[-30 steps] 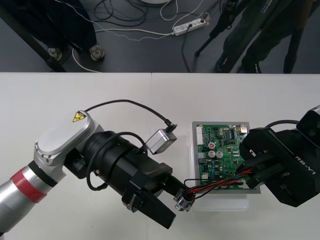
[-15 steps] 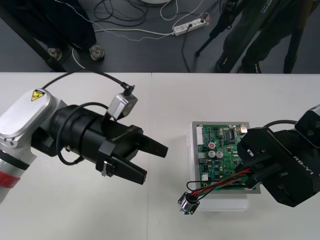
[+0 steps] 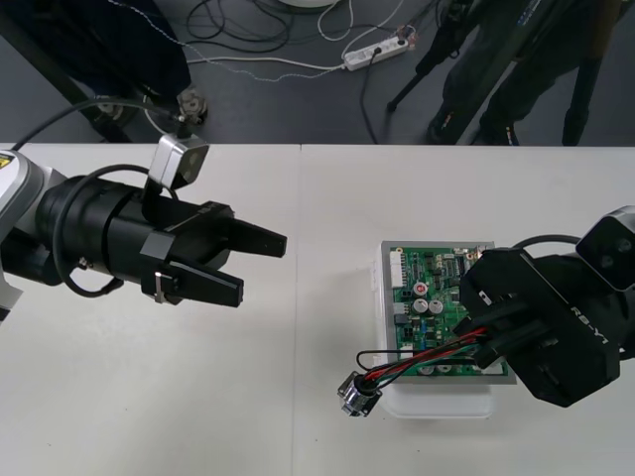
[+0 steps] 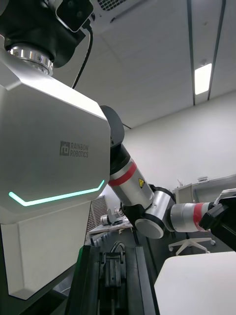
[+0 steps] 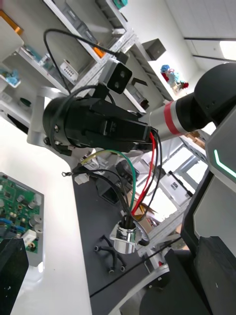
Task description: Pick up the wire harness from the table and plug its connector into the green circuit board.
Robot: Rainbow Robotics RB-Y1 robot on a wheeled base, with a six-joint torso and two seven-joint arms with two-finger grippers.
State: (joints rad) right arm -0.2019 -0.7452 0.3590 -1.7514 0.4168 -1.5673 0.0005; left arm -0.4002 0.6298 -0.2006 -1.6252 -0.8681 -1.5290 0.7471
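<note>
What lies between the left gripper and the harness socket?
Front view: bare light table between the black left gripper and the round metal socket.

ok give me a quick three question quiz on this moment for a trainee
1. True or false: the left tool is open and apart from the wire harness.
2. Where is the metal socket? A: at the table's far edge. B: beside the near left corner of the white base. C: between the left tool's fingers.
3. Fill in: the right tool, over the green circuit board, is shut on the harness's ____.

Key: 1 true; 2 B; 3 wires.
</note>
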